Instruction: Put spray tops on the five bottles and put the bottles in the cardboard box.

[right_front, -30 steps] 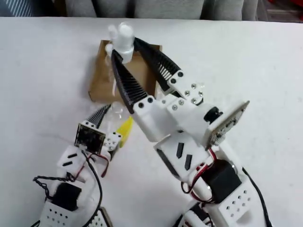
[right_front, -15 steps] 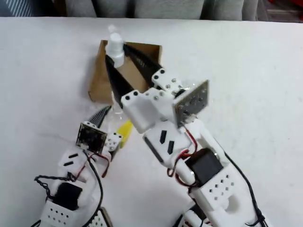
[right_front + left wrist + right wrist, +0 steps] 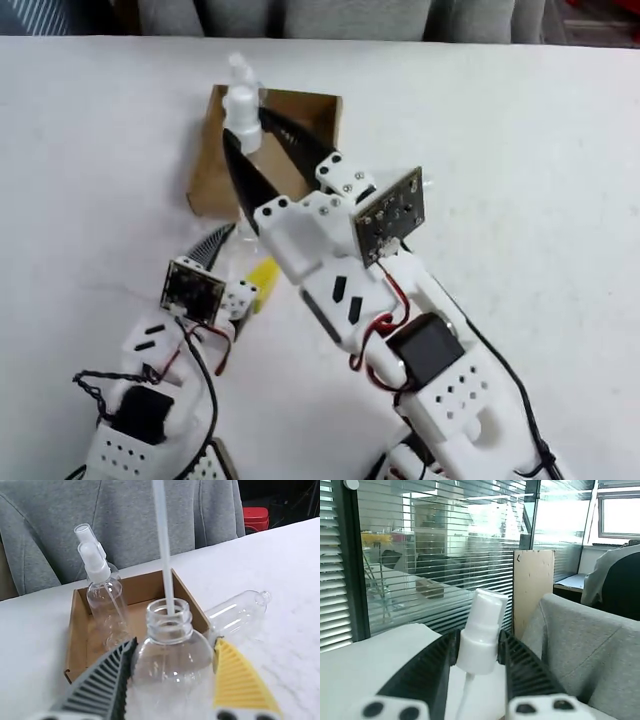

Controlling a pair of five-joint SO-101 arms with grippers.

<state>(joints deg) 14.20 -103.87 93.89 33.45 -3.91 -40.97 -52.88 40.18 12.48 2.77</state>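
Probably an office: slatted blinds, a desk beyond them, grey upholstered chairs.

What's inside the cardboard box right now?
A clear bottle with a white spray top stands in the cardboard box, a second top behind it. The gripped bottle hides its near side.

The white table carries a shallow, open cardboard box. The box lies flat just beyond the tips of the left end effector and directly beneath the right end effector. A clear bottle with no top lies on its side on the table. It is next to the box's corner, just past the left end effector on its yellow-fingered side.
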